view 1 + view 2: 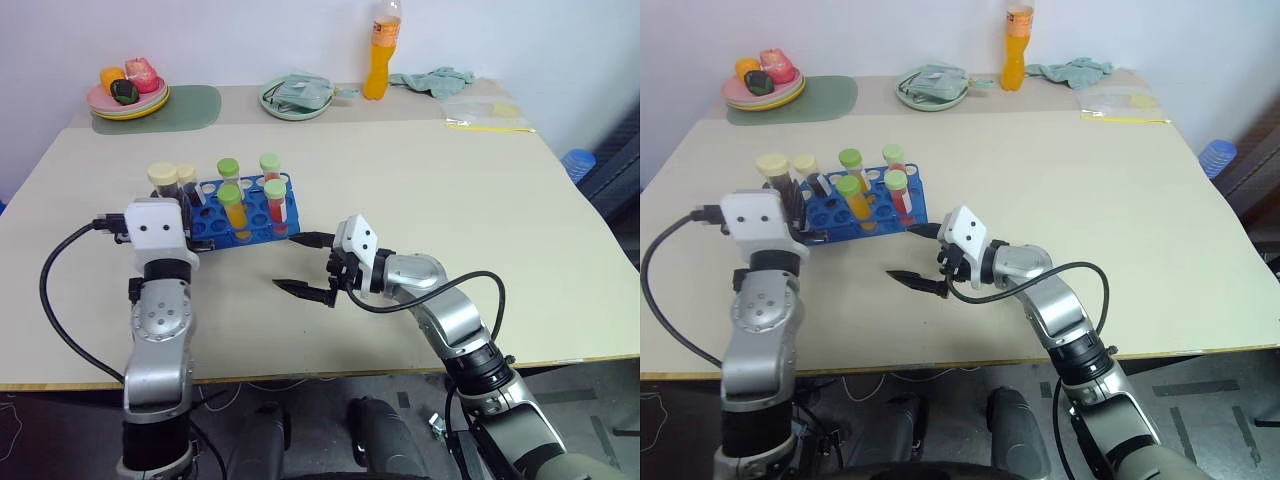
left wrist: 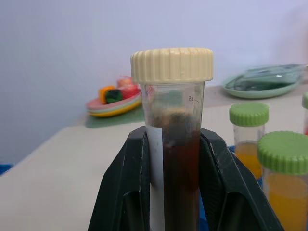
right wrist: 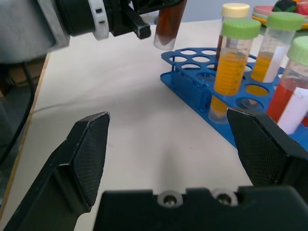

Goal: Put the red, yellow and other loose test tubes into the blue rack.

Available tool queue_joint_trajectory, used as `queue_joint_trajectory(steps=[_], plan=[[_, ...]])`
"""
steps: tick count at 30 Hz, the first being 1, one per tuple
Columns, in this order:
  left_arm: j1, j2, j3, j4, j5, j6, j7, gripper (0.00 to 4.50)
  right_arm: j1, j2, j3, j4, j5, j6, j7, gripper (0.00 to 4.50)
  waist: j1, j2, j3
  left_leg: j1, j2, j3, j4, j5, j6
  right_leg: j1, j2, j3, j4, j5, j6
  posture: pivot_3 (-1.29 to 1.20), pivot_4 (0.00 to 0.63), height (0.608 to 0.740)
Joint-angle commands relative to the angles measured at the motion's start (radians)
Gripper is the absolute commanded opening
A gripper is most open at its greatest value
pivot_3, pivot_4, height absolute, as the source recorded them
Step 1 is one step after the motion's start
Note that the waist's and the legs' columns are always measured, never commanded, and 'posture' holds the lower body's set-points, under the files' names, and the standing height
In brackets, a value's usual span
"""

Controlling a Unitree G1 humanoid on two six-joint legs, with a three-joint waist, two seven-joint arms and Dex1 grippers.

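The left gripper (image 2: 175, 192) pinches a cream-capped maroon tube (image 2: 174, 139) upright, its bottom hanging just above the blue rack's (image 1: 212, 228) left end — not yet in a hole. In the rack stand another cream-capped tube (image 3: 233, 14), two yellow-orange tubes with green caps (image 1: 233, 208) and two red ones (image 1: 276, 205). To the right, near the rack, the right gripper (image 1: 304, 263) hovers over the table (image 1: 450, 220) — fingers spread wide, empty, pointing left.
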Motion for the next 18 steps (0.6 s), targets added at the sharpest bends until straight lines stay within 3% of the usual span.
queue_joint_trajectory(steps=[1,18], plan=[[-0.035,-0.003,-0.038,0.039,0.049,-0.062,0.021,0.83,-0.016,0.010,-0.002,-0.022,0.009,-0.007,-0.004,4.30,0.002,0.000,0.000,0.000,0.000,0.000,0.000,0.000,0.000,0.000,0.000,0.000,0.000,0.000,0.000,0.00,0.150,0.740],[-0.134,0.018,-0.028,0.215,0.068,-0.014,0.029,0.83,0.004,0.011,-0.005,-0.048,0.012,0.003,-0.041,4.30,0.002,0.000,0.000,0.000,0.000,0.000,0.000,0.000,0.000,0.000,0.000,0.000,0.000,0.000,0.000,0.00,0.150,0.740]])
